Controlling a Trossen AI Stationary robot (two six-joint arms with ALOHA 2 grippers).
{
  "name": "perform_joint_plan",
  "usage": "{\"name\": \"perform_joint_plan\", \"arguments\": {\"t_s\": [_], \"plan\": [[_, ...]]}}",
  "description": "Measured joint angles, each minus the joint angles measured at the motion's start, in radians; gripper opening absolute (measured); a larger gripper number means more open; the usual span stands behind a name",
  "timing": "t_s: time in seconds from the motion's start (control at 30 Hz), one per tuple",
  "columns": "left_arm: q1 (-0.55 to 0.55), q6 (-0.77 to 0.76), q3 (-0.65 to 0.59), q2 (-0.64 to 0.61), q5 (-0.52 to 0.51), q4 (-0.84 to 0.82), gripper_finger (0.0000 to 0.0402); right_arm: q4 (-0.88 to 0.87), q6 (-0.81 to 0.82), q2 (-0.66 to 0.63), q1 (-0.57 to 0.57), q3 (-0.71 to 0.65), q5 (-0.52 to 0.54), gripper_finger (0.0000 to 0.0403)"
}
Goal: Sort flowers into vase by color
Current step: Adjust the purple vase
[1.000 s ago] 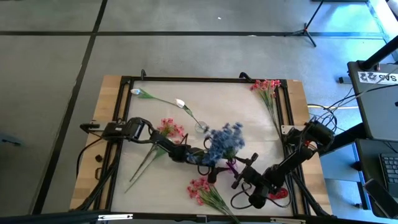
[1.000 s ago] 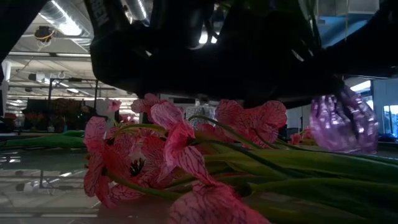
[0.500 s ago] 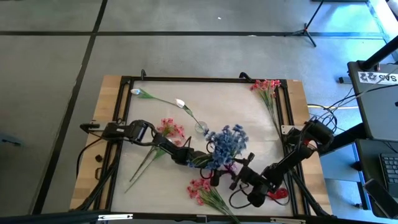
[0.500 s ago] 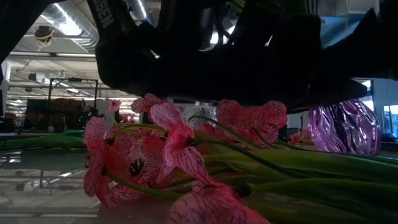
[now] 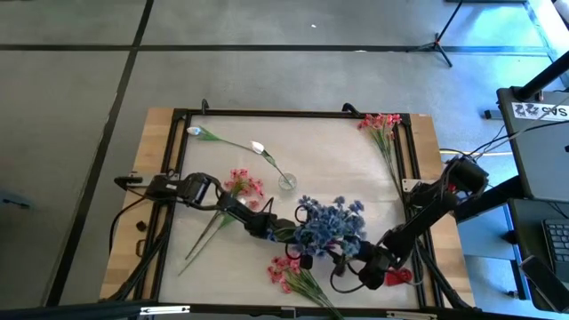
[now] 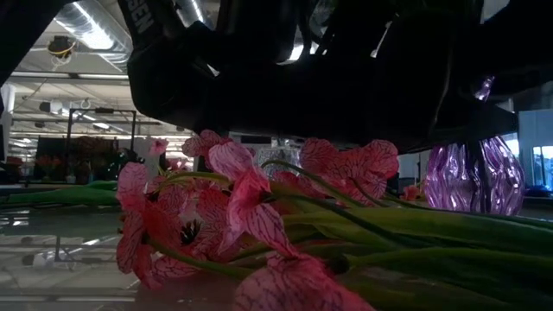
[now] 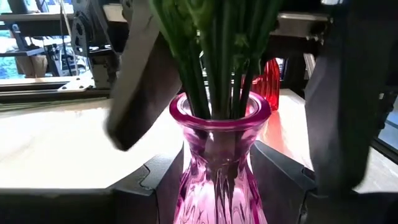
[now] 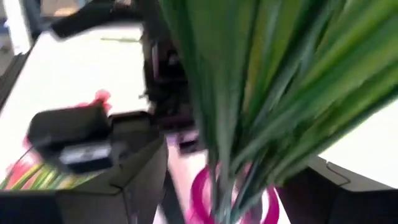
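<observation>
Blue flowers (image 5: 331, 224) stand in the purple vase (image 7: 220, 163) directly before my left end effector (image 5: 286, 233), fingers spread around it; my right end effector (image 5: 348, 265) is open around their stems just beside.

Two dark, jointed arms are seen in the high view, the left arm (image 5: 209, 196) at centre left and the right arm (image 5: 427, 218) at lower right. Black cables are looped beside each base. White lettering is printed on a dark housing (image 6: 143, 17) at the low view's upper left
</observation>
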Motion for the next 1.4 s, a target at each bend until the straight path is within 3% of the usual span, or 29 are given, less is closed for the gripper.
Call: {"name": "perform_joint_plan", "arguments": {"t_s": [0.17, 0.37, 0.63, 0.8, 1.13, 1.4], "plan": [[-0.007, 0.013, -0.001, 0.001, -0.016, 0.003, 0.0169, -0.108, 0.033, -0.057, 0.000, 0.000, -0.122, 0.0271], [-0.013, 0.019, -0.002, 0.001, -0.025, 0.004, 0.0169, -0.126, 0.020, -0.102, -0.004, 0.000, -0.124, 0.0263], [-0.018, 0.024, -0.005, 0.001, -0.030, 0.005, 0.0178, -0.169, 0.027, -0.101, -0.077, 0.000, -0.279, 0.0189], [-0.020, 0.030, -0.005, 0.001, -0.035, 0.007, 0.0181, -0.165, 0.008, -0.102, -0.088, 0.000, -0.283, 0.0162], [-0.048, 0.045, -0.008, -0.138, -0.090, -0.238, 0.0182, -0.221, 0.032, -0.184, -0.089, 0.000, -0.294, 0.0163], [-0.049, 0.009, -0.012, -0.148, -0.098, -0.262, 0.0183, -0.240, 0.063, -0.200, -0.091, -0.001, -0.330, 0.0164]]}}
